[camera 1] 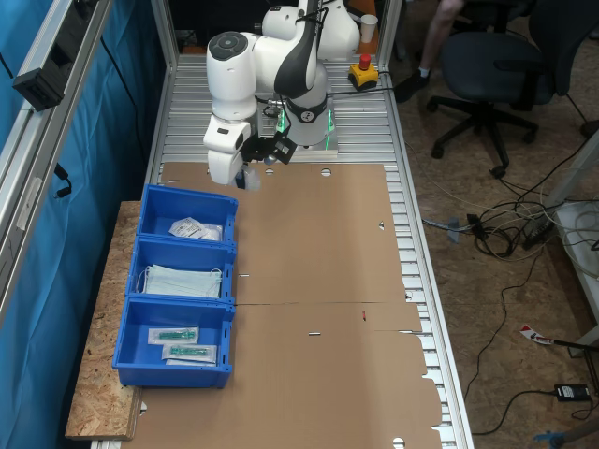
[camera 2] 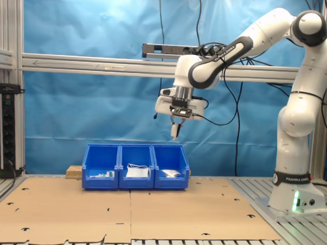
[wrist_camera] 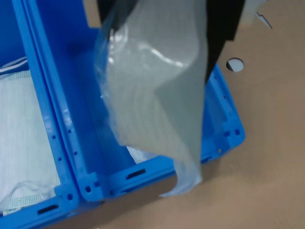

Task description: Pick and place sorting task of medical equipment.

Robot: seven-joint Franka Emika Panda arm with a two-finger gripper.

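In the second exterior view, three blue bins (camera 2: pixel 136 166) were seen lined up at lower left of centre on the cardboard-covered counter (camera 2: pixel 148 214). Further right and well above them, the gripper (camera 2: pixel 175 131) was hung over the rightmost bin, jaws pinched shut on a white sachet (camera 2: pixel 175 133), so pretty much ready to drop. In the wrist view the sachet (wrist_camera: pixel 157 95) was caught dangling limp and crinkly over the bin with more sachets inside. Looked feather-light, floppy and a bit slick; an edge pinch would probably be best, flat faces can't really be grabbed.
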